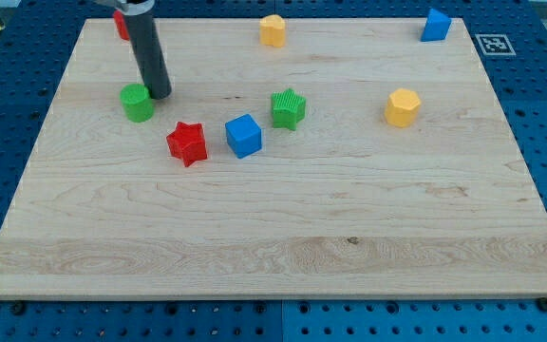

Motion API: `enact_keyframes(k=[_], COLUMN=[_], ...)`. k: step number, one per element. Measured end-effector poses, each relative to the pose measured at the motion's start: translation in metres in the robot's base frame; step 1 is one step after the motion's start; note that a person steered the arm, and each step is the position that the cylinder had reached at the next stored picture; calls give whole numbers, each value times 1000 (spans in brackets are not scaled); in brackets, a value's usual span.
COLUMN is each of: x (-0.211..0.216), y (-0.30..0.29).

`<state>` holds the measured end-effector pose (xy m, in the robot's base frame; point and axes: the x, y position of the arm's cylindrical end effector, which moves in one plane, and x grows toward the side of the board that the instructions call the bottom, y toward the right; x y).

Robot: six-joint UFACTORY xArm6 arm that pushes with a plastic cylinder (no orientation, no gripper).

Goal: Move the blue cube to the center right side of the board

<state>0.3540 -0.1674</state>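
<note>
The blue cube (244,135) sits on the wooden board (283,228), left of the middle. A red star (187,142) lies just to its left and a green star (289,108) just to its upper right. My tip (159,94) rests on the board at the upper left, touching or nearly touching the right side of a green cylinder (138,103). The tip is well to the left of the blue cube, with the red star between them.
A yellow hexagonal block (402,106) sits at the centre right. Another yellow block (273,30) is at the top middle. A second blue block (436,25) is at the top right corner. A red block (121,26) shows partly behind the rod at the top left.
</note>
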Motion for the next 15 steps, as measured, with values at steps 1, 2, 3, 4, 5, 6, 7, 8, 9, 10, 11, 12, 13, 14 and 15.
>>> enact_keyframes(k=[1,2,3,4,5,6,7,8,9,10,11,12,13,14,15], x=[1,0,-16,-22,-22,-22,-22,-22,0,32,56,64,71,95,117], y=[-9,-11,30,97,100,100,97,97,99,113,122,123,114,115,122])
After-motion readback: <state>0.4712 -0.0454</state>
